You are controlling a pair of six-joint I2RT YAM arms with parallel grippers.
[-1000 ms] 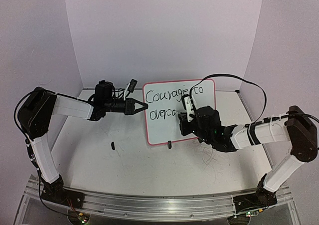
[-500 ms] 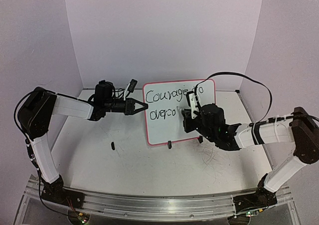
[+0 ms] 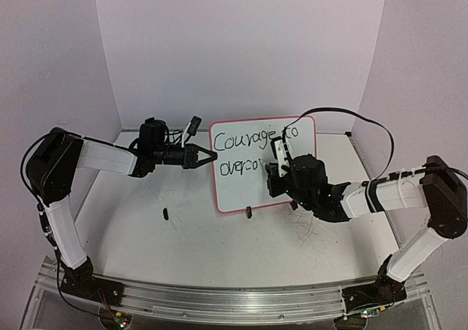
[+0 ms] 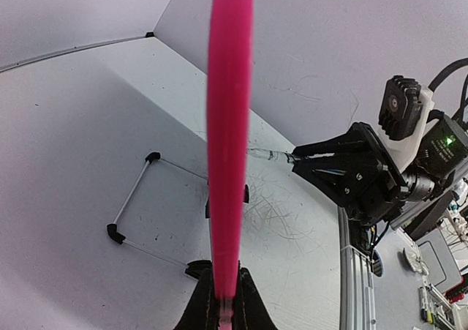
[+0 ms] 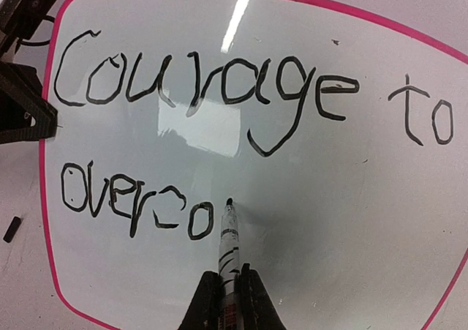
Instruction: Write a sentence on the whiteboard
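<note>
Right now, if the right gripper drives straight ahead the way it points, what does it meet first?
The whiteboard face, right of "overco": the marker in the right gripper leads, tip at or nearly on it; contact unclear.

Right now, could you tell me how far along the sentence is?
Done: "Courage to" and "overco" are on the whiteboard. In hand: the right gripper holds the marker just past the last "o"; the left gripper clamps the board's edge. Left: finishing that word.

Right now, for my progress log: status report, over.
Left tool shut on whiteboard edge. Right tool shut on marker, tip just after "overco". Nothing in the way.
</note>
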